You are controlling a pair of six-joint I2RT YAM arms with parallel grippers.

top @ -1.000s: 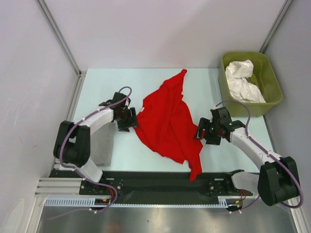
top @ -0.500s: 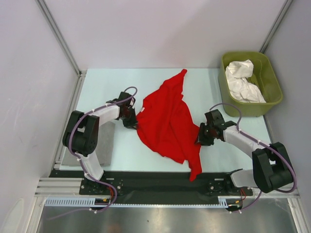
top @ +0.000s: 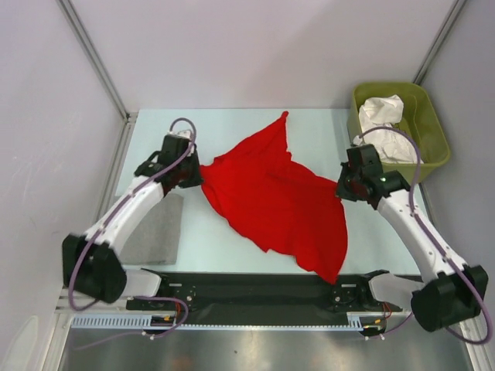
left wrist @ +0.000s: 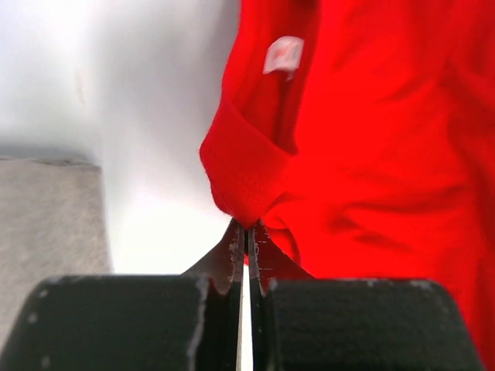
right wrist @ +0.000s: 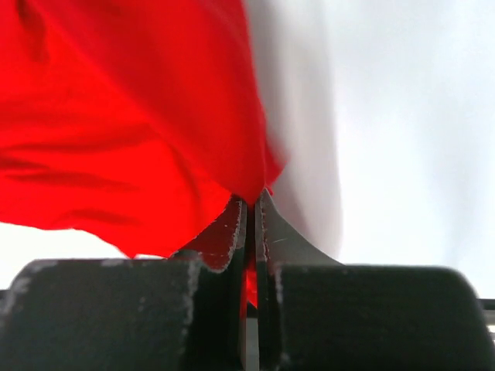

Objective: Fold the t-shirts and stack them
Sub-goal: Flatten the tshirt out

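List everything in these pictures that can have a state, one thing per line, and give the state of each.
left claw: shut on an edge of the red t-shirt.
right claw: shut on the opposite edge of the red t-shirt.
red t-shirt: unfolded, wrinkled, stretched between the two.
olive-green tub: upright.
white t-shirts: crumpled, unfolded, inside the olive-green tub.
grey pad: lying flat on the table.

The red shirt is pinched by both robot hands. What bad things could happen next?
1. The left gripper and right gripper each pinch only a thin bit of the red shirt, so it might slip out.
2. One corner hangs over the black rail and might snag.
3. The right gripper is near the green tub and might bump it.
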